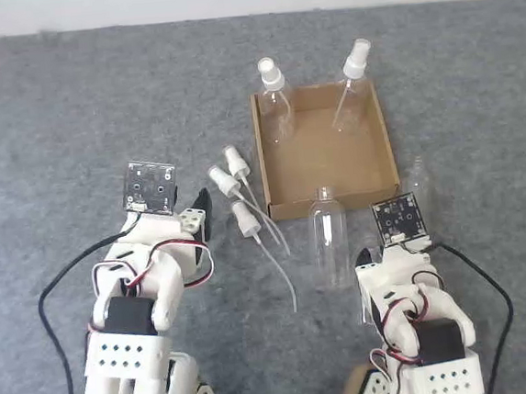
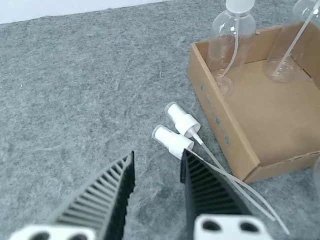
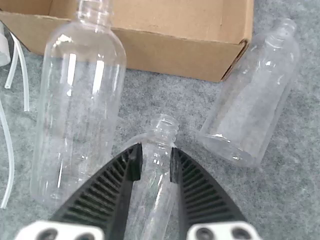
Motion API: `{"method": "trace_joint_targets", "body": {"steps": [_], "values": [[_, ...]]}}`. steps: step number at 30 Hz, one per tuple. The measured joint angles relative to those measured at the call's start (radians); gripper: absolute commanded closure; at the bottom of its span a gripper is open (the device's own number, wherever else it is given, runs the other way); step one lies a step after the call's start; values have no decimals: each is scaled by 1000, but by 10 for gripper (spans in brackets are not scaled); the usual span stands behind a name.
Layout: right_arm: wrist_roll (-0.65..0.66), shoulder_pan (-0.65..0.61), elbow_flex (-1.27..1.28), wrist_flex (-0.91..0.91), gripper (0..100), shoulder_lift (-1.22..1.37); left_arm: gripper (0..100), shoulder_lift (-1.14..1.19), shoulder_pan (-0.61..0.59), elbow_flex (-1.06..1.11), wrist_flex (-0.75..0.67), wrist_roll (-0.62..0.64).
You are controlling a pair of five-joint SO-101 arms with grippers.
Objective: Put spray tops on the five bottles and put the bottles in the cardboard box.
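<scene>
The left gripper [image 2: 158, 155] is held over the grey felt counter [image 1: 70, 103], with its fingers apart. Just beyond it, three white spray tops [image 1: 220, 178] with long tubes are laid beside the shallow brown cardboard box [image 1: 261, 151], in which two clear topped bottles [image 1: 275, 99] are stood. A large clear uncapped bottle [image 1: 328, 233] is laid at the box's near wall. The right gripper [image 3: 155, 149] has its fingers nearly shut over a slim clear bottle [image 3: 163, 127], and another uncapped bottle [image 1: 418, 183] is laid near the box's corner.

Left gripper [image 2: 157, 165] fingers spread apart; right gripper [image 3: 155, 161] fingers nearly shut over a bottle [image 3: 163, 129].
</scene>
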Motion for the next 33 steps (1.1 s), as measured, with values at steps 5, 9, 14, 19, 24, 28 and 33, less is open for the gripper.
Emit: {"method": "trace_joint_targets", "body": {"steps": [5,9,14,19,24,28,33], "values": [[0,0,0,0,936,0,859,0,0,0,-3,0],[0,0,0,0,936,0,859,0,0,0,-3,0],[0,-35,0,5,934,0,859,0,0,0,-3,0],[0,-98,0,9,936,0,859,0,0,0,-3,0],[0,-193,0,11,936,0,859,0,0,0,-3,0],[0,-250,0,11,936,0,859,0,0,0,-3,0],[0,-261,-29,41,936,0,859,0,0,0,-3,0]]}}
